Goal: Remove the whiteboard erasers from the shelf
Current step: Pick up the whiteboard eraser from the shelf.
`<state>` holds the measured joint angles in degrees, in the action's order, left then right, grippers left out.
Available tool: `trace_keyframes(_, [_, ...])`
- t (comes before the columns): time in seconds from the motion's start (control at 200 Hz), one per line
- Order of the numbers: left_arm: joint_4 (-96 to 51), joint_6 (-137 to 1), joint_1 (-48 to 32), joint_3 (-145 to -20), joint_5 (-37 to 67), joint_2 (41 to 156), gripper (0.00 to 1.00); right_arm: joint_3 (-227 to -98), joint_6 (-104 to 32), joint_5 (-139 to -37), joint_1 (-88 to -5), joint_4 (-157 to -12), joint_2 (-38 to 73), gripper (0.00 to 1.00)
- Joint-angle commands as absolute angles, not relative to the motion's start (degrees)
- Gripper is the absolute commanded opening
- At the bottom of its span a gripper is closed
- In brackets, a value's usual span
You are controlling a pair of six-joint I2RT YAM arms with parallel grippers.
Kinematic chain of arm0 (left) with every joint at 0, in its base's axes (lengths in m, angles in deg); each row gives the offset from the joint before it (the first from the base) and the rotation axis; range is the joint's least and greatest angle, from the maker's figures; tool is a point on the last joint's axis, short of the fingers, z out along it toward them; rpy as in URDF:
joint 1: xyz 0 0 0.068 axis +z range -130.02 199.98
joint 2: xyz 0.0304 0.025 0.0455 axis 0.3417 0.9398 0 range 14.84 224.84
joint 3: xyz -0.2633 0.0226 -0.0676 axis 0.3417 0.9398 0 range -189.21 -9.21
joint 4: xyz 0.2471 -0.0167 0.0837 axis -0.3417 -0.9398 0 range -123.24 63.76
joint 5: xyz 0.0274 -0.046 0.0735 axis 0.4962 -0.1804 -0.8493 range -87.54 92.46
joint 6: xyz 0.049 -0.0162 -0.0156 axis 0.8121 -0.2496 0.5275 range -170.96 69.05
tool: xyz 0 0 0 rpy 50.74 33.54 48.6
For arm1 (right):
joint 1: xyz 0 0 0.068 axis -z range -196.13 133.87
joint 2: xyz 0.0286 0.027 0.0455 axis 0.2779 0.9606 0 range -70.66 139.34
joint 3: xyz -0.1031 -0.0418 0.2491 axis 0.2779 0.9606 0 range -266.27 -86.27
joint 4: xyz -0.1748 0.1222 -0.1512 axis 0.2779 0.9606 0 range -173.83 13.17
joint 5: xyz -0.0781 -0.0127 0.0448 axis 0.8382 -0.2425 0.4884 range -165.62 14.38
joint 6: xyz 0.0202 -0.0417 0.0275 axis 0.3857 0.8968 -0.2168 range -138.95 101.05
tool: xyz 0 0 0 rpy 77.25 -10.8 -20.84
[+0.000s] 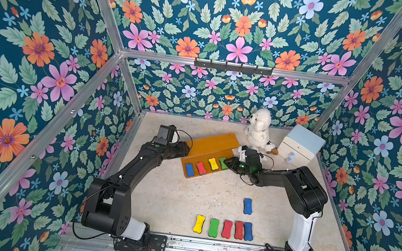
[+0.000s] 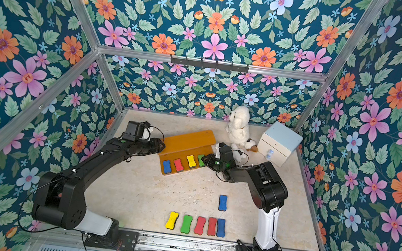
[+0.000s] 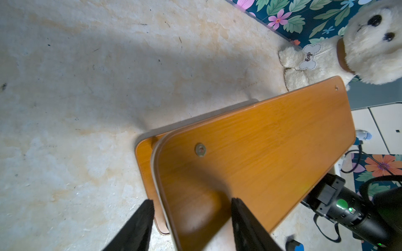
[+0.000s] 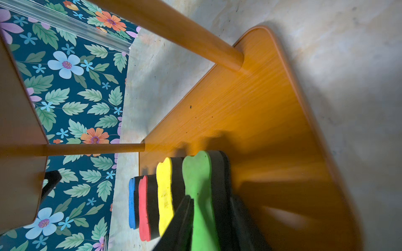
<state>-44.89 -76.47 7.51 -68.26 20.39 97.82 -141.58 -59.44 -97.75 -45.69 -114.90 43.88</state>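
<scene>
Green eraser (image 4: 200,173) sits at the right end of the row on the shelf's (image 1: 208,143) lower board, centre of a top view. My right gripper (image 4: 210,202) is part open around it. I reckon it's light, squashy foam, best held at its narrow waist. My left gripper (image 3: 192,202) is spread over the shelf's end.

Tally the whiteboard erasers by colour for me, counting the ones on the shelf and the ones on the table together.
Blue erasers: 3
Red erasers: 3
Yellow erasers: 2
Green erasers: 2
Total: 10, with 4 on the shelf and 6 on the table.
</scene>
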Motion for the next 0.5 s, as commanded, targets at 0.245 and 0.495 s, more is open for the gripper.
trace_keyframes(0.245, [-46.04, -76.00, 7.69, -67.68, 21.30, 97.54, 0.69, -139.93, -57.54, -95.04, -46.37, -113.33, 43.87, 0.21])
trace_keyframes(0.495, [-44.65, -76.36, 7.77, -66.38, 21.27, 95.56, 0.82, -138.98, -57.94, -94.61, -47.06, -113.06, 41.97, 0.09])
